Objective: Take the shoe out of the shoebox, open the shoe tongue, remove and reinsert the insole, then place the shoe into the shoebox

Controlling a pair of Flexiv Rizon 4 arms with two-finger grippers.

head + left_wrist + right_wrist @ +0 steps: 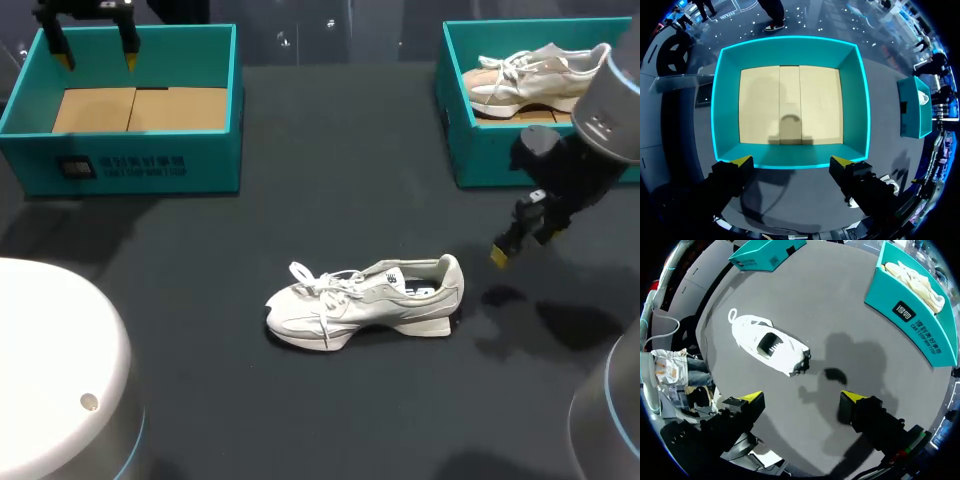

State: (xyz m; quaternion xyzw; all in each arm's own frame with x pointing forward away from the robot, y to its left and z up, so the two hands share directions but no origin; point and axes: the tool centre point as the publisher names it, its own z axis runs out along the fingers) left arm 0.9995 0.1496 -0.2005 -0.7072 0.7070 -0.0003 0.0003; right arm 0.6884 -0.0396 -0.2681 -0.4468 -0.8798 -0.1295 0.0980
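the dark table (330, 150) has two teal boxes at its far corners. the left shoebox (130, 165) shows a plain cardboard floor, and the right shoebox (500, 150) has a beige sneaker (530, 80) lying in it. the white sneaker (370, 300) is out on the table near the middle, upright on its sole, toe toward the left arm's side, laces loose. the left gripper (791, 161) hangs over the left shoebox, fingers spread, nothing in them. the right gripper (802, 398) hovers near the white sneaker's heel end, fingers wide apart too, nothing between them.
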